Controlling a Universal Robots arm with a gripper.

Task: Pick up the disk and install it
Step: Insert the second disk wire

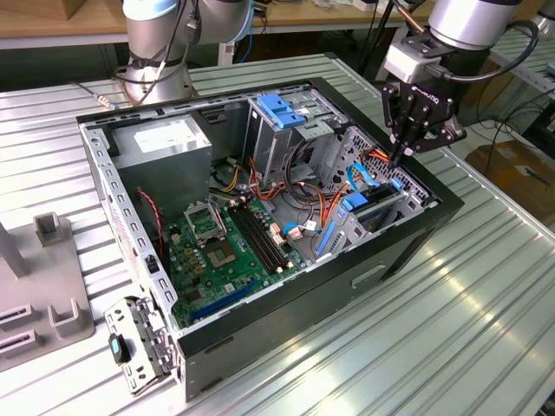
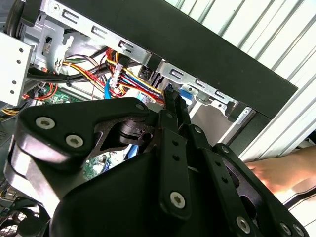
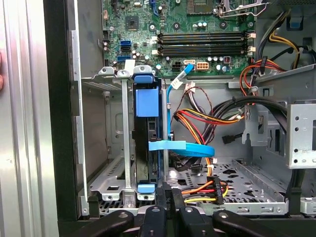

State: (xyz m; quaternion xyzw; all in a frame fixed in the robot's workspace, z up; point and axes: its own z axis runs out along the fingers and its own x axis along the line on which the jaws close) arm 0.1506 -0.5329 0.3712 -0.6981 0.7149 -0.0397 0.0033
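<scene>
At the right of the exterior view, the gripper (image 1: 401,158), its 2 fingers nearly closed, hangs just beside the disk (image 1: 375,198), which stands on edge in its slot in the computer case (image 1: 260,329), long side running down.

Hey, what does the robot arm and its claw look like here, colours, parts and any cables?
The silver-grey tubular robot arm carries a light grey wrist block. Below it hangs the matt black claw, built of flat linkage bars joined by silver screws, ending in slim black fingers. Dark cables trail beside the arm.
</scene>
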